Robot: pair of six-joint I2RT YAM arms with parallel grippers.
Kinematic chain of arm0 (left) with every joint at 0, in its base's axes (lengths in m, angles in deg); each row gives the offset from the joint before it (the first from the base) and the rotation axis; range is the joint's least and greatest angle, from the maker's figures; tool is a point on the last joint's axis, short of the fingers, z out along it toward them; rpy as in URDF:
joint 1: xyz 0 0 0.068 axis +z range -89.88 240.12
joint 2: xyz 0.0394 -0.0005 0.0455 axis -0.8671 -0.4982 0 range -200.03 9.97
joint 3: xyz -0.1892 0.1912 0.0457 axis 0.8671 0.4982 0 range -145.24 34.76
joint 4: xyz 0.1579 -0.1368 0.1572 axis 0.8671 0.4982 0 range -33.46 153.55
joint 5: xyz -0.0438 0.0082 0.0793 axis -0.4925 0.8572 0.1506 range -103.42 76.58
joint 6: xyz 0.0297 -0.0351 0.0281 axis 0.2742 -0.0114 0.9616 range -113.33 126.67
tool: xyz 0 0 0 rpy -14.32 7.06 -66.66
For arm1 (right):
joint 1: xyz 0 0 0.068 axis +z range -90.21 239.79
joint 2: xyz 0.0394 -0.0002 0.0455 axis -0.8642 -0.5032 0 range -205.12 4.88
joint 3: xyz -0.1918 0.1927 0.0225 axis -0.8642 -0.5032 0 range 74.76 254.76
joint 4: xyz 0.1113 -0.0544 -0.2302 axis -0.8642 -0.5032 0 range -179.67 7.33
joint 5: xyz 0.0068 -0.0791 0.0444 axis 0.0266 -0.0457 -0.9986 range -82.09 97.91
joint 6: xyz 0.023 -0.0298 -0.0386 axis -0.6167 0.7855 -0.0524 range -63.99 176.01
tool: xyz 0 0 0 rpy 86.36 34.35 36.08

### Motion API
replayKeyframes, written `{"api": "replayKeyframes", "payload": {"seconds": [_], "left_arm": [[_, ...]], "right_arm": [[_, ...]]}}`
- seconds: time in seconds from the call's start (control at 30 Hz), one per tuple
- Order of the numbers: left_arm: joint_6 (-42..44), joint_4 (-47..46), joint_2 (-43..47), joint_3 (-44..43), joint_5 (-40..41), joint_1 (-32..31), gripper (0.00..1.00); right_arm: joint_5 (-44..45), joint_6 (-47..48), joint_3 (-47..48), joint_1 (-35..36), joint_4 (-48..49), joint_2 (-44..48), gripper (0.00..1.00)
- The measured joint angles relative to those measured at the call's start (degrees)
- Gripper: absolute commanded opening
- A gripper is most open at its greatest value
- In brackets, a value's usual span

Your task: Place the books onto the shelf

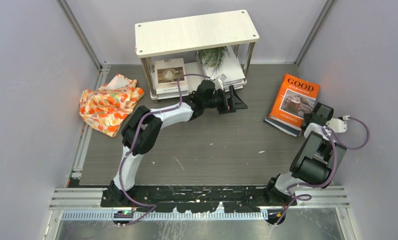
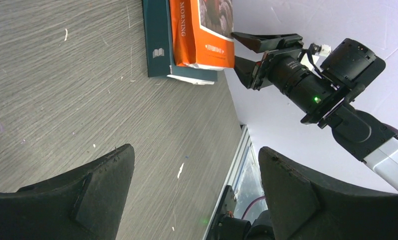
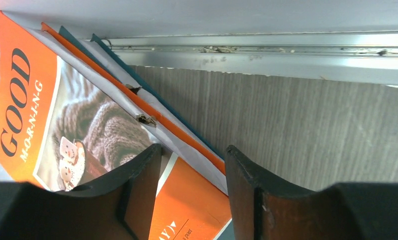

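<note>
The shelf (image 1: 197, 31) stands at the back. On its lower board lie the coffee-cup book (image 1: 169, 75) and the palm-leaf book (image 1: 216, 57), which rests on a grey-white book (image 1: 234, 75). The orange "GOOD" book (image 1: 294, 97) lies on a teal book (image 1: 282, 126) at the right of the table. My right gripper (image 1: 307, 119) is at their near right corner. Its jaws are open on either side of the orange book's (image 3: 32, 105) edge, with gaps showing. My left gripper (image 1: 238, 99) hangs wide open and empty in front of the shelf, with nothing between its fingers (image 2: 102, 185).
An orange-and-white floral cloth (image 1: 109, 102) lies crumpled at the left. Grey walls enclose the table. A metal rail (image 3: 257, 50) runs along the wall just to the right of the orange and teal books. The left wrist view also shows the right gripper (image 2: 249, 52) at the orange book's (image 2: 202, 30) corner.
</note>
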Motion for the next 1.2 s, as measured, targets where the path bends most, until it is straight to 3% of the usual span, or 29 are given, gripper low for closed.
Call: {"api": "replayKeyframes", "payload": {"seconds": [0.3,0.47,1.2], "left_arm": [[-0.02,0.85,-0.63,-0.39,-0.15,0.26,0.93],[-0.24,0.76,-0.66,-0.39,-0.15,0.39,0.93],[-1.86,-2.82,-0.63,4.31,-0.07,0.66,0.93]], "right_arm": [[-5.01,-0.07,0.20,-0.04,2.56,-0.94,0.39],[-7.76,-0.11,-0.07,-0.04,3.37,-0.94,0.37],[-20.85,-0.24,-2.36,-0.04,0.31,2.86,0.47]]}}
